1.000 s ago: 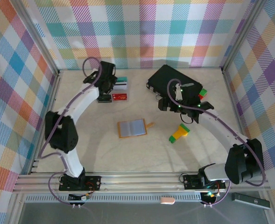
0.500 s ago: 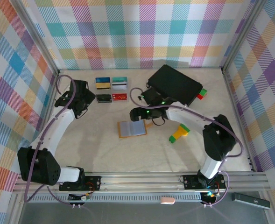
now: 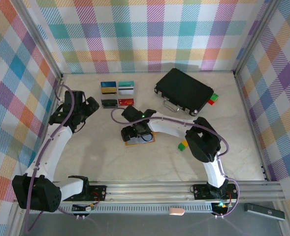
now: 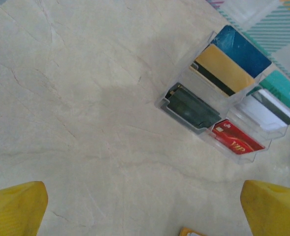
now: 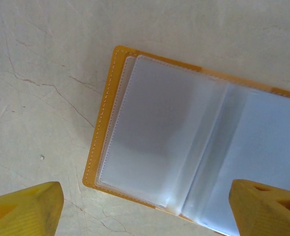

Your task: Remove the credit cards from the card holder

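The card holder [image 5: 135, 128] lies open on the table, orange-tan outside with pale clear pockets inside. My right gripper [image 5: 145, 209] hovers just over it, open, yellow fingertips [image 5: 24, 209] astride its near edge and gripping nothing. From above, the right gripper [image 3: 135, 132] covers most of the card holder [image 3: 145, 141]. Several credit cards rest in a clear tray [image 4: 233, 155]: blue-and-yellow [image 4: 231, 59], dark [image 4: 191, 105], red [image 4: 236, 140], teal and white [image 4: 273, 103]. My left gripper [image 4: 145, 211] is open and empty, left of the credit cards [image 3: 117, 94] in the top view, with the left gripper [image 3: 91, 104] apart from them.
A large black hard case [image 3: 184, 91] with a metal handle sits at the back right. A green-and-yellow block [image 3: 182, 145] pokes out beside the right arm. Checked walls enclose the table on three sides. Bare table lies in front of the holder.
The left gripper let go at the cards, drew back leftward and opened wide. The right arm swung from the black case to directly above the card holder.
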{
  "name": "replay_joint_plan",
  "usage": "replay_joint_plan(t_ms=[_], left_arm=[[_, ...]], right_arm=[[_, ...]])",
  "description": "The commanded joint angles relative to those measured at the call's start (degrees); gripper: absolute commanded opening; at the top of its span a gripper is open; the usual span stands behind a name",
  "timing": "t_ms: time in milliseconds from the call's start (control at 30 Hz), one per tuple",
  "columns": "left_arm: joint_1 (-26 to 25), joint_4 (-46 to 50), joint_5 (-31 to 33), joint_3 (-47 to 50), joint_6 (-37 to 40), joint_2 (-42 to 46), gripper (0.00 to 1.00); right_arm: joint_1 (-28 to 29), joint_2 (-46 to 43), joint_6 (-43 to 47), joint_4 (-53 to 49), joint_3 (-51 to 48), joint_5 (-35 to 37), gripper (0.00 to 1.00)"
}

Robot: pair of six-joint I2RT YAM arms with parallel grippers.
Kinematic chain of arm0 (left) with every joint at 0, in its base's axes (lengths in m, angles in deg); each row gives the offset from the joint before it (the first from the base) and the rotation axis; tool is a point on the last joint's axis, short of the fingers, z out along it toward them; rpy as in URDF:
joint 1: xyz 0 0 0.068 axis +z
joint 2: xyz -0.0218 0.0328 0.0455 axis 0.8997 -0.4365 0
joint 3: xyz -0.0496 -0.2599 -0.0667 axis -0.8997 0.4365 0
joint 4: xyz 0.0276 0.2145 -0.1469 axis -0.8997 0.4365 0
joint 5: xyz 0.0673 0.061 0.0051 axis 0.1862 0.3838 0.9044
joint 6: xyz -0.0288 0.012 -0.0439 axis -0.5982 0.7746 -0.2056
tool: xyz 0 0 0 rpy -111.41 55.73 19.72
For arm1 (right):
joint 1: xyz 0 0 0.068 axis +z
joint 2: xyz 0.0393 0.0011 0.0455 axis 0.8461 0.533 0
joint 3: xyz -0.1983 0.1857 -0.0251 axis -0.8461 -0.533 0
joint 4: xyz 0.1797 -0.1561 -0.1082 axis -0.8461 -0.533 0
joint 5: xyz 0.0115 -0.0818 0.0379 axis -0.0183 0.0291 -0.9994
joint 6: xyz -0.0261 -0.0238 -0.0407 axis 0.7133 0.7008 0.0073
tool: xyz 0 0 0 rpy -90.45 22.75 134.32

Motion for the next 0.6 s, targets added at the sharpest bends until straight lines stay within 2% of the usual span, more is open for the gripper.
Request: replay_joint_plan(t_ms=[0,567], left_arm=[[1.4,-0.8,-2.0,1.2,3.6,1.6,1.0],[3.7,-0.9,-1.7,1.9,3.5,3.1,1.0]], right_arm=[[0.8,2.5,-1.5,-3.3,3.3,1.7,0.86],[1.1,11.5,-1.0,-9.2,11.3,3.4,0.77]])
